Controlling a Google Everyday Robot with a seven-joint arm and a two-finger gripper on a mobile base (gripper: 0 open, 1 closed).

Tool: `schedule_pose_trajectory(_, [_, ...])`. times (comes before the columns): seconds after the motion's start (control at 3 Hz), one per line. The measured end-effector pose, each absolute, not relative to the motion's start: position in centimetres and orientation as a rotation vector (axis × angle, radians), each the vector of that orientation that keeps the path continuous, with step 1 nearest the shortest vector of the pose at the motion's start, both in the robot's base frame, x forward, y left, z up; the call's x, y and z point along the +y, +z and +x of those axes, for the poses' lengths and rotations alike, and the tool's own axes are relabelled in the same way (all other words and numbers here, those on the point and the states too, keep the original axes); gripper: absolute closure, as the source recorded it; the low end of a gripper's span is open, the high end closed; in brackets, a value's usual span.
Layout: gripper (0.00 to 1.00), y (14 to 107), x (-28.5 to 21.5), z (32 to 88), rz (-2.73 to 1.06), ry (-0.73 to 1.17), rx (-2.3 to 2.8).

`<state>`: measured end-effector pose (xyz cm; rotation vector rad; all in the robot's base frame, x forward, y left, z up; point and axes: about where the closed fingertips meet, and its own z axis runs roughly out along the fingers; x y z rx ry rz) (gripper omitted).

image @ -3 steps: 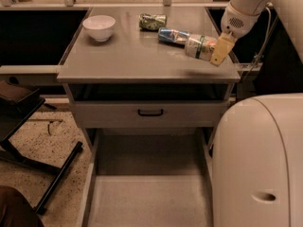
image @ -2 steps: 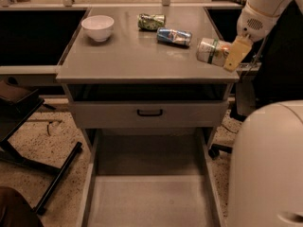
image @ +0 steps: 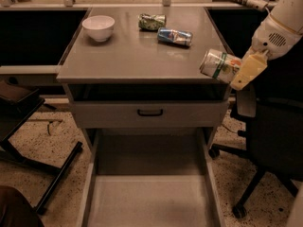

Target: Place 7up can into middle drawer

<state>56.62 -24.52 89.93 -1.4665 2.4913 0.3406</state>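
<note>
The 7up can (image: pixel 218 65), whitish-silver with a green band, is held on its side by my gripper (image: pixel 236 70) at the right front corner of the cabinet top (image: pixel 132 56), above its edge. The gripper's yellowish finger (image: pixel 249 70) lies on the can's right end, and the white arm reaches in from the upper right. The middle drawer (image: pixel 149 200) is pulled out at the bottom of the view, a wide grey tray with low side walls and a bare floor. The can is well above it and to its right.
A white bowl (image: pixel 98 27) stands at the back left of the cabinet top. A dark green can (image: pixel 152 21) and a blue-and-red can (image: pixel 174 36) lie at the back middle. A grey drawer front with a black handle (image: pixel 150 112) is shut above the open tray. An office chair (image: pixel 270 141) stands to the right.
The gripper has carried the 7up can to the right and forward, from the top's back right near the blue-and-red can to the right front corner. The view has not shifted.
</note>
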Motion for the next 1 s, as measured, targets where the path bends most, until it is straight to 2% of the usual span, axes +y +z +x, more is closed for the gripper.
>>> schedule_pose_trajectory(0.33, [1.00, 86.4, -19.8, 54.8, -1.614, 0.475, 2.385])
schedule_pose_trajectory(1.0, [1.00, 84.4, -19.7, 54.2, -1.596, 0.495, 2.404])
